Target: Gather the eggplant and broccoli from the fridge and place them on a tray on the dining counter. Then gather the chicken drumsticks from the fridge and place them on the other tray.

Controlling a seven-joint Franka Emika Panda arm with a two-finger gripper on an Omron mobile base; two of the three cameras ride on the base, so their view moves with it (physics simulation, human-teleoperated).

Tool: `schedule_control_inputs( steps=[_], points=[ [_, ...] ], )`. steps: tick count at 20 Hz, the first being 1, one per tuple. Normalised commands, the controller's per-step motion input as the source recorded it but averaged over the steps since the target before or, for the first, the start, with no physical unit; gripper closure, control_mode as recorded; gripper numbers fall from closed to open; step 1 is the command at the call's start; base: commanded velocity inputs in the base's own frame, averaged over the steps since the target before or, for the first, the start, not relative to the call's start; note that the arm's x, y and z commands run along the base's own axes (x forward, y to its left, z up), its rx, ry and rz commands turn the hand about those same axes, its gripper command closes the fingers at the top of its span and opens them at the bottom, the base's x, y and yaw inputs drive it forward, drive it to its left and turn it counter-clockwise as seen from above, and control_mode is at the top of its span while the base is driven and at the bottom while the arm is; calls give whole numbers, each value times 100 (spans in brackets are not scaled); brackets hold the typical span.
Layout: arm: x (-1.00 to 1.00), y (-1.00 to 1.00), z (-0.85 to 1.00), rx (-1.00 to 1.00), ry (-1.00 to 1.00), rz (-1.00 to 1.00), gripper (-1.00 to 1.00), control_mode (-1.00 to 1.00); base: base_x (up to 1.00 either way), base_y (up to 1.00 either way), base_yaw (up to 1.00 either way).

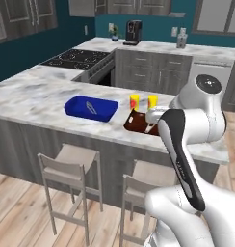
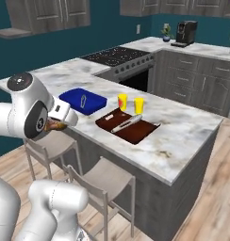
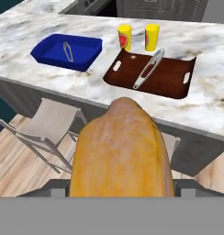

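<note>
Chicken drumstick is being held in the gripper, jaws spread wide around it, short of the dining counter. Brown tray with tongs is sitting beside blue tray.

Two yellow cups stand side by side on the marble counter, one showing a red mark. Metal tongs lie slantwise (handles toward the cups). Two pale bar stools sit tucked under the counter's edge. Farther back are a black cooktop, a coffee machine and grey cabinets.
</note>
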Motion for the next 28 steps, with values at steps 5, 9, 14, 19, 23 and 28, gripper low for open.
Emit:
schedule_control_inputs(
  steps=[5, 9, 14, 19, 23, 28],
  points=[
    [0, 0, 0, 0, 0, 0, 100, 100, 72, 75, 0],
    [0, 0, 0, 0, 0, 0, 100, 100, -37, 96, -25],
    [0, 0, 0, 0, 0, 0, 100, 100, -68, 81, -30],
    [0, 0, 0, 0, 0, 0, 100, 100, 54, 82, -22],
    [0, 0, 0, 0, 0, 0, 100, 100, 87, 74, -24],
    [0, 0, 0, 0, 0, 0, 100, 100, 57, 49, -25]
  ],
)
